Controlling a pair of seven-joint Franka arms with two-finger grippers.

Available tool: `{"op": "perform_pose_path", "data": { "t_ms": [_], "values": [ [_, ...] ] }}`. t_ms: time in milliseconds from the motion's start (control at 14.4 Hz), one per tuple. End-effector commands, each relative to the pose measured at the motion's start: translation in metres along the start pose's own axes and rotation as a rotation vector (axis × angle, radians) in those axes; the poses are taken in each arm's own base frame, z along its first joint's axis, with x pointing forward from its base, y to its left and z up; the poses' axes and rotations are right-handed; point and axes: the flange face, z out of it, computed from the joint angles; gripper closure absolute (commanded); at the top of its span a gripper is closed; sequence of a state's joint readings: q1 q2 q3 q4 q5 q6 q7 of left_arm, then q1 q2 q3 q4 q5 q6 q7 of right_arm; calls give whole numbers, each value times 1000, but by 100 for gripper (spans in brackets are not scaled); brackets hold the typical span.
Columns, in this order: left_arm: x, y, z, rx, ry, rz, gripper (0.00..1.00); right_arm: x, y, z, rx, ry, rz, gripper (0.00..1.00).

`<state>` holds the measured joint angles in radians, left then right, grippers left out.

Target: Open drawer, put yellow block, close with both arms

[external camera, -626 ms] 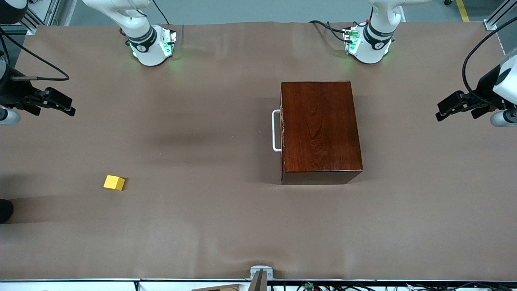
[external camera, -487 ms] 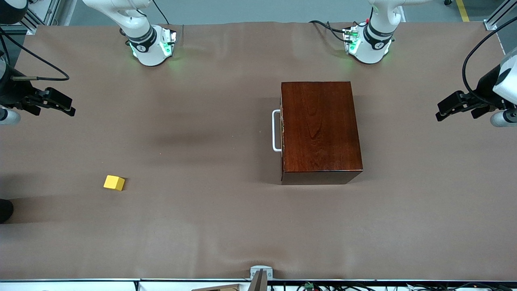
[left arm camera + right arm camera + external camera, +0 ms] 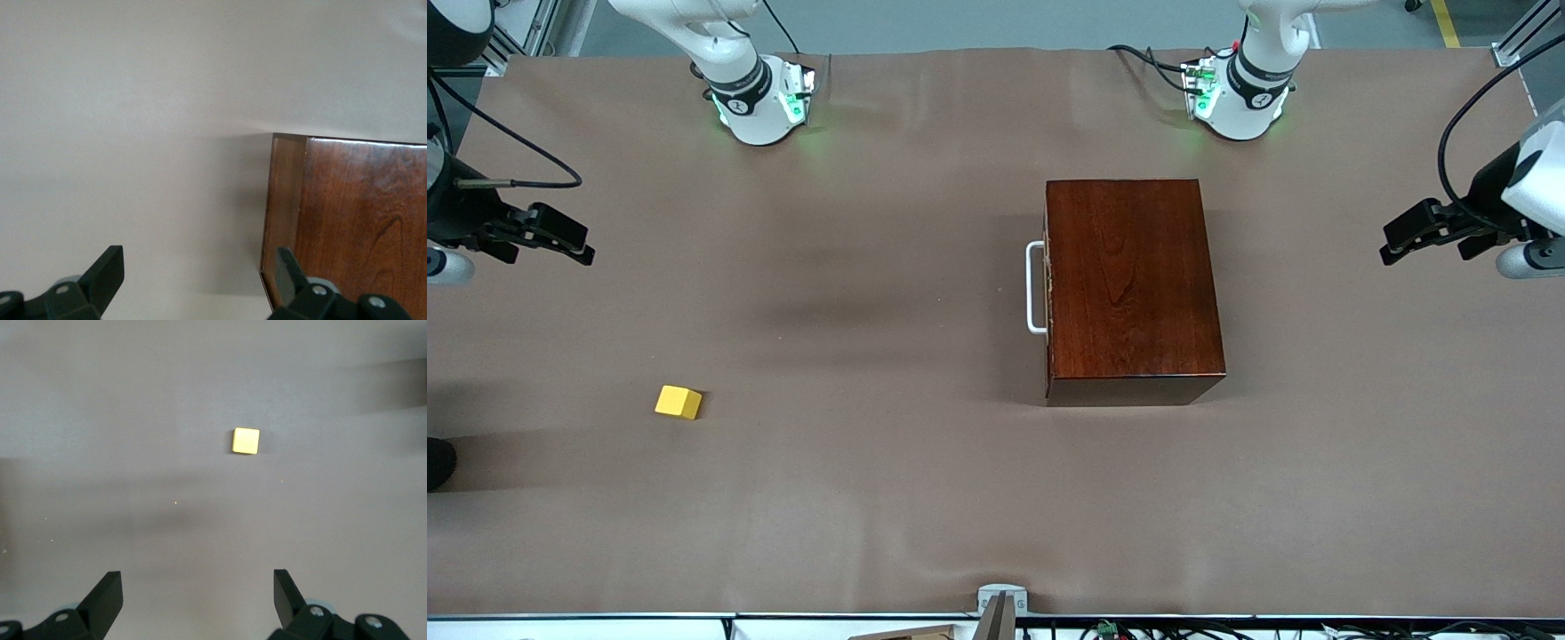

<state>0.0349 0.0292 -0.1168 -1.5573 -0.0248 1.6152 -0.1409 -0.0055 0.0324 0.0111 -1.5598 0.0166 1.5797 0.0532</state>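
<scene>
The drawer sits shut in its mahogany box toward the left arm's end of the tabletop, white handle facing the middle. The yellow block lies alone near the right arm's end, nearer the front edge. The right gripper hangs wide open and empty above the block's end of the tabletop, and the left gripper hangs open and empty high above the left arm's end.

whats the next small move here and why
Probably bring the left gripper, open and up over the table's end near the box, around toward the white handle. The drawer is shut flush in the box, so the yellow block has nowhere to go yet. The right gripper hangs open above the table at its own end.
</scene>
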Motion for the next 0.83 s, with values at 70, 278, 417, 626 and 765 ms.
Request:
{"op": "perform_pose_path", "data": {
  "t_ms": [70,278,417,626,765],
  "values": [
    [-3,40,11,0,-21,68,0,1,2,-2,-7,7,12,0],
    [-17,105,10,-13,-20,17,0,2,6,-2,-7,7,20,0],
    [-30,149,7,-25,-17,-45,0,2,6,-2,-5,7,20,0],
    [-67,214,-4,-48,-19,0,0,2,6,-2,-5,7,20,0],
    [-92,262,2,-53,-35,34,0,2,7,-2,-4,7,23,0]
  ]
}}
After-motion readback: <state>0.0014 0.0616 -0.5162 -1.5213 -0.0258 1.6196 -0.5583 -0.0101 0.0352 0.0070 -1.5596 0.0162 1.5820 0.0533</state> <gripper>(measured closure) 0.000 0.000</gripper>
